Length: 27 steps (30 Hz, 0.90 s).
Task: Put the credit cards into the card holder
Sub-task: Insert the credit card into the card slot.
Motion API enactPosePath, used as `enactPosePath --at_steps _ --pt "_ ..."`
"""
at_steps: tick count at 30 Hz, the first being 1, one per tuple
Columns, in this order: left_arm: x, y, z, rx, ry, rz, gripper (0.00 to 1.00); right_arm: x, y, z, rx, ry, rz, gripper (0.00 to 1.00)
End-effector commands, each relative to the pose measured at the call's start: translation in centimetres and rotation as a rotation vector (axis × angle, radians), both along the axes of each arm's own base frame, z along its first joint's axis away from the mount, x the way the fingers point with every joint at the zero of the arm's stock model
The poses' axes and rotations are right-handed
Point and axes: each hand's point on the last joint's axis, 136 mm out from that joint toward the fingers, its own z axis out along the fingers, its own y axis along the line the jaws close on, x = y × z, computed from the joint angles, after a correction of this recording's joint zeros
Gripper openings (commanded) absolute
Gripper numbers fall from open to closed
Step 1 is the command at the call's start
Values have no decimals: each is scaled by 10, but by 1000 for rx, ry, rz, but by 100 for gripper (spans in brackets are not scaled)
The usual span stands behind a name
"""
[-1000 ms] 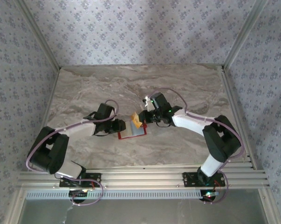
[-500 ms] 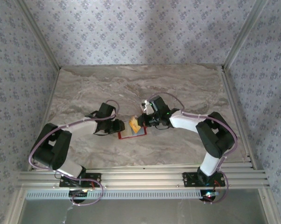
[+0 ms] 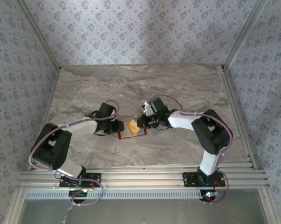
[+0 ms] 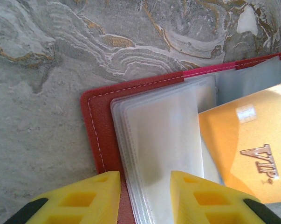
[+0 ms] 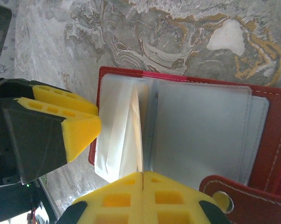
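1. Card holder lies open and flat on the marble table. Red cover down, clear sleeves facing up.
2. Snap tab sticks out from the holder's edge, just beside the right gripper's fingers.
3. Right gripper: jaws closed tight on the credit card. The card is pinched between the pads, and the right wrist view shows it edge-on.
4. The card is gold with "VIP" lettering. It stands tilted over the holder, with its lower edge down among the sleeves near the fold. It overlaps the sleeve stack in the left wrist view.
5. Can't tell if the card edge is actually inside a sleeve or just resting between two leaves; the sleeves are too translucent to separate.
6. Left gripper: jaws partly apart, nothing clamped. It sits at the holder's edge opposite the snap tab. One finger is over the red cover border, the other over the sleeve stack.
7. In the top view the two grippers flank the holder, left and right, both close in.
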Motion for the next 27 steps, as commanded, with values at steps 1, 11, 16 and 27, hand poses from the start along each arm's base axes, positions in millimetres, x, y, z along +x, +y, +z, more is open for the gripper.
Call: enactPosePath --at_steps 1,11,16,27 --pt "2 0 -2 19 8 -11 33 -4 5 -8 31 67 0 0" --pt "1 -2 -5 15 20 -13 33 4 12 -11 55 72 -24 0" --pt "1 -2 -5 17 22 -13 33 8 19 -13 65 61 -40 0" --pt "1 -2 -8 15 30 -13 33 8 32 -16 71 50 -43 0"
